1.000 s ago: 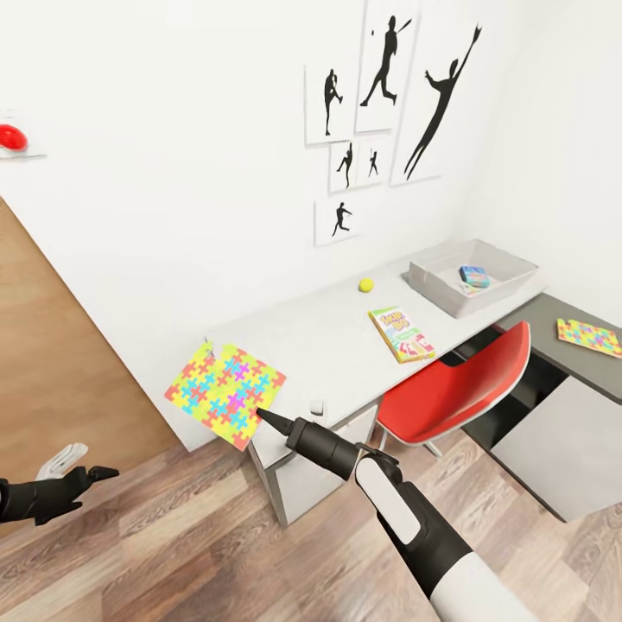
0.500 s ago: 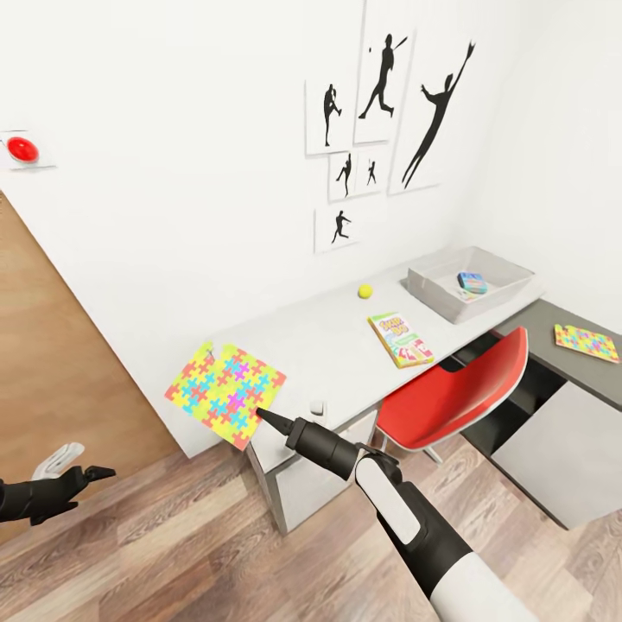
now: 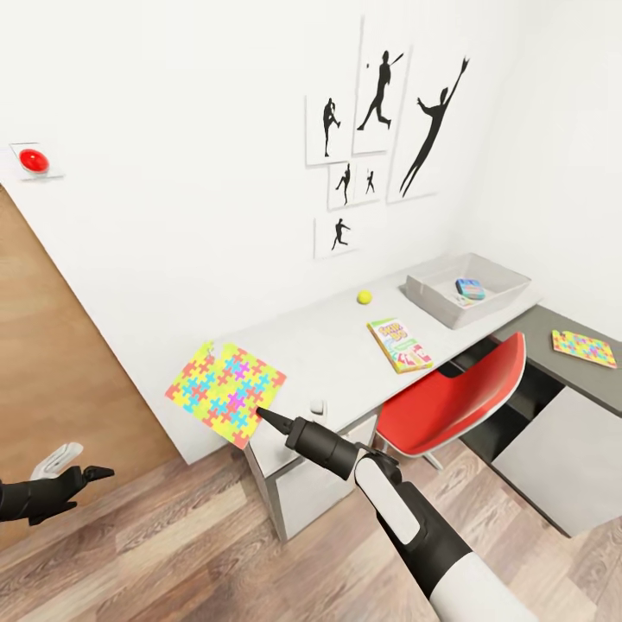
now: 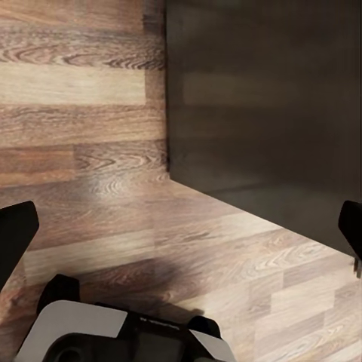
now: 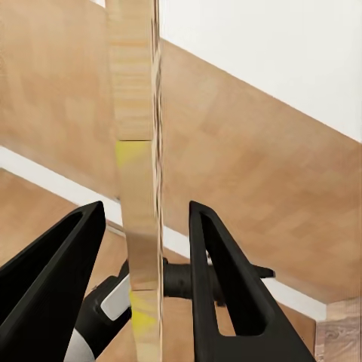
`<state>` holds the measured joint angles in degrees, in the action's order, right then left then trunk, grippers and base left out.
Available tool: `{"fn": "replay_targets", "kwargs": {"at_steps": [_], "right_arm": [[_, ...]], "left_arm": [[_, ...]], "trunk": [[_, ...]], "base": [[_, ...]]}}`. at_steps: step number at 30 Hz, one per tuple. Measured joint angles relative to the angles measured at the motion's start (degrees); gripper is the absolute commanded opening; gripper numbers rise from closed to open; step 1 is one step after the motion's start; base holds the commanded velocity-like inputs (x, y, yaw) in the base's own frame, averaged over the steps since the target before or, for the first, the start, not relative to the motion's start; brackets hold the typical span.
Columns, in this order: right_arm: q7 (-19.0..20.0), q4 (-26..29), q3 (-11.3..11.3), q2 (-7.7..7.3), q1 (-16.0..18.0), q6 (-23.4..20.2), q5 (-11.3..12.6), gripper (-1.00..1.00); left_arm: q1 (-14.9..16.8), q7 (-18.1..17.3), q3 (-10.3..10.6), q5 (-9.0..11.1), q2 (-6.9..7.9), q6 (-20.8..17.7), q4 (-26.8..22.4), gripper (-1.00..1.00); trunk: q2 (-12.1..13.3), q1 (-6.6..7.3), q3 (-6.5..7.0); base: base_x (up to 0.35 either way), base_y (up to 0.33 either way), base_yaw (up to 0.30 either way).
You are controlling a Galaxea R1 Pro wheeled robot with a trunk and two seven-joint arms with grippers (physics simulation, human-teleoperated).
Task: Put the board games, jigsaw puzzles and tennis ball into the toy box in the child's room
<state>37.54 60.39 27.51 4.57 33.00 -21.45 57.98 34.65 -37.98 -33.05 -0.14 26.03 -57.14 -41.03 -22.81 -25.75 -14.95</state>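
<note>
You are facing the table (image 3: pixel 337 341), a long L-shaped desk with a smooth pale grey top and a lower dark grey wing. At its far end sits the toy box (image 3: pixel 432 298), a shallow light-grey bin with sloping walls, holding a small blue board game (image 3: pixel 471 288). A glossy red chair (image 3: pixel 449 402) is tucked under the desk. Your right gripper (image 3: pixel 259 413) is clamped on the edge of one jigsaw puzzle (image 3: pixel 226 390), a thin square of bright interlocking pieces held up beside the desk's near end; the right wrist view shows that puzzle (image 5: pixel 137 226) edge-on between the black fingers. The second puzzle (image 3: pixel 586 348) lies flat on the dark wing. The green-yellow Skip-Bo box (image 3: pixel 399 344) lies flat mid-desk, with the tennis ball (image 3: pixel 364 297) behind it near the wall. Your left gripper (image 3: pixel 91 474) hangs spread wide and empty over wood-grain floor (image 4: pixel 90 188).
</note>
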Motion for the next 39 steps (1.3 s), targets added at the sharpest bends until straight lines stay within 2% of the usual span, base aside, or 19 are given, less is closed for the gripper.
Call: {"fn": "replay_targets", "kwargs": {"at_steps": [7,39], "right_arm": [[-0.1,0.0,0.0,0.00,0.0,0.1,-1.3,-1.00],[-0.1,-0.1,0.0,0.53,0.0,0.3,-2.6,-1.00]], "left_arm": [[0.0,0.0,0.0,0.0,0.00,0.0,0.0,1.00],[0.0,0.0,-0.1,0.0,0.00,0.0,0.0,1.00]], "trunk": [[0.0,0.00,0.66],[0.0,0.00,3.66]], "base": [[0.000,0.000,0.000],[0.000,0.000,0.000]]}}
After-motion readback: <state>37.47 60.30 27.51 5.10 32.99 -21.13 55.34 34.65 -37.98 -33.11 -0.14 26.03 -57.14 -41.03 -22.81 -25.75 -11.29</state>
